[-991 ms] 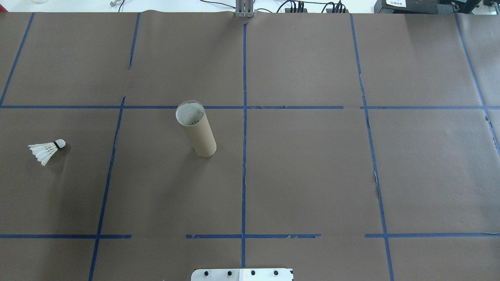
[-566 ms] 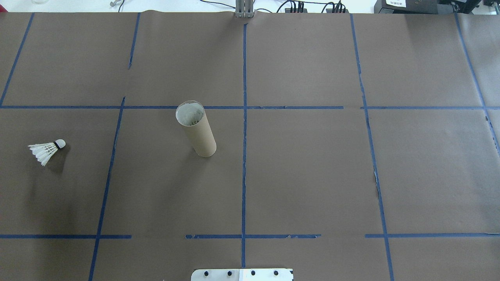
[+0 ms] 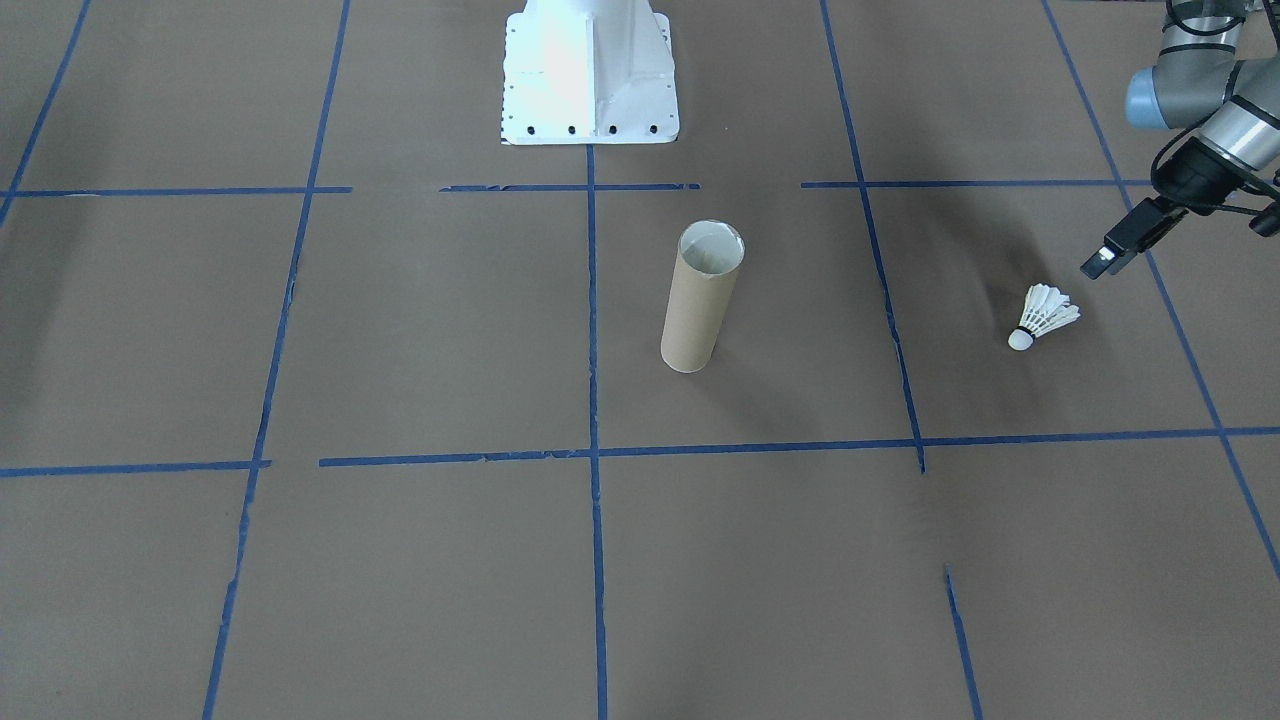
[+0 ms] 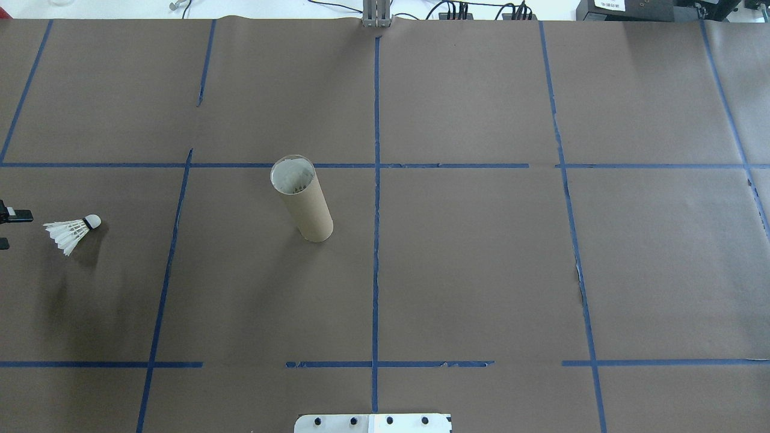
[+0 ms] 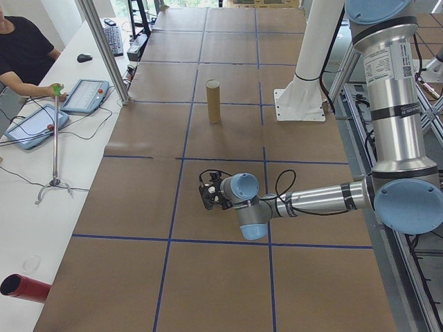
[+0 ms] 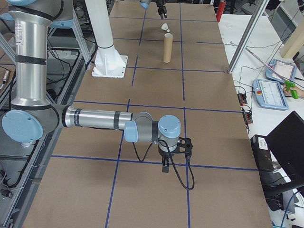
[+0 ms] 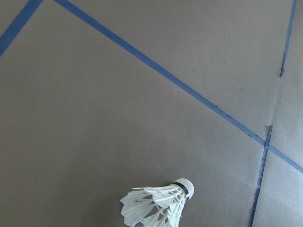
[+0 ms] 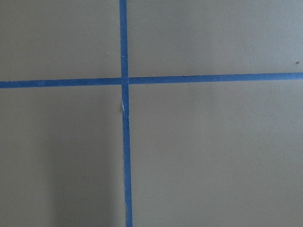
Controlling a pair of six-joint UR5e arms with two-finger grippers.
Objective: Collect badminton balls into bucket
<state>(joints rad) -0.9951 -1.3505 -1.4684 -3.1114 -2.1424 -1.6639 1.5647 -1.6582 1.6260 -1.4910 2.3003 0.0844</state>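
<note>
1. One shuttlecock (image 4: 72,231) lies at the overhead view's left edge.
2. One cardboard tube (image 4: 302,198) stands left of centre.
3. Two robot arms: one (image 5: 311,200) fills the left side view, one (image 6: 95,118) the right side view.
4. One white post's mounting foot, top centre, front view.

My table (image 4: 481,270) is covered in brown paper, crossed by blue tape lines (image 4: 376,180) into large squares; the paper shows small tears along some seams; beyond its far edge runs a white bench (image 5: 62,159) with two tablets (image 5: 86,95), a keyboard (image 5: 113,38), a mouse (image 5: 84,57) and loose cables; a person in a black top (image 5: 21,48) sits there; an aluminium post (image 5: 104,48) rises at the table's edge; light falls evenly, with soft shadows.
</note>
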